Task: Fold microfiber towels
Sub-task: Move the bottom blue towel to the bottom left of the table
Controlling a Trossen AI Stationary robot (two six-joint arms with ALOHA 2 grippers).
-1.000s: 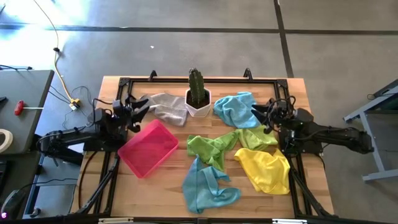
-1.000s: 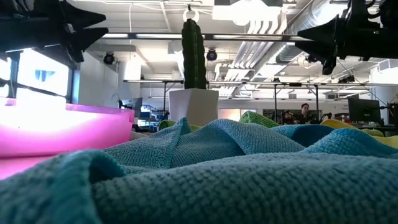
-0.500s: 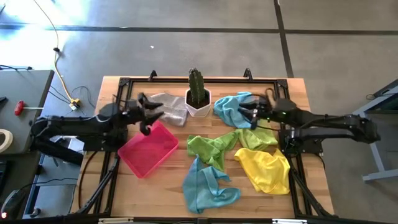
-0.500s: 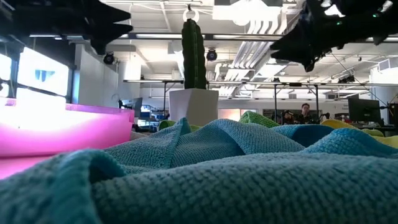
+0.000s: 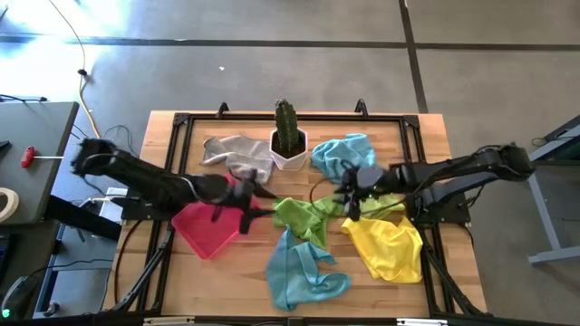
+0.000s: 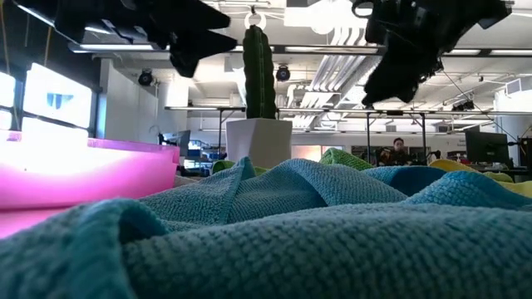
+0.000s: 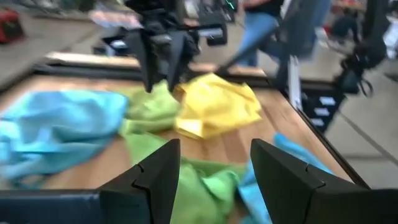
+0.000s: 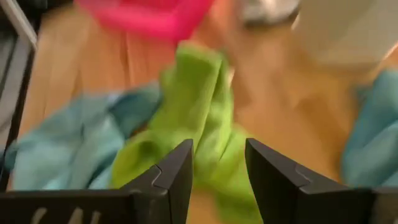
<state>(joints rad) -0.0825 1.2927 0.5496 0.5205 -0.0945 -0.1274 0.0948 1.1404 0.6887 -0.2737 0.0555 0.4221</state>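
Wooden table (image 5: 227, 272): towels loose in the middle and right part (lime green towel (image 5: 306, 215) central). Pink tray (image 5: 210, 226) holds no cloth. White pot (image 5: 290, 154) holds a cactus (image 5: 287, 127). Left gripper (image 5: 256, 195), right gripper (image 5: 349, 192): both hover beside the green towel, fingers apart, empty.

The high view looks straight down on the whole table (image 5: 426, 127). The low view sits at tabletop level, pressed close against a blue towel (image 6: 332, 241). Each wrist view looks ahead between its own fingers, both sharing the lime-green towel (image 7: 186, 186)
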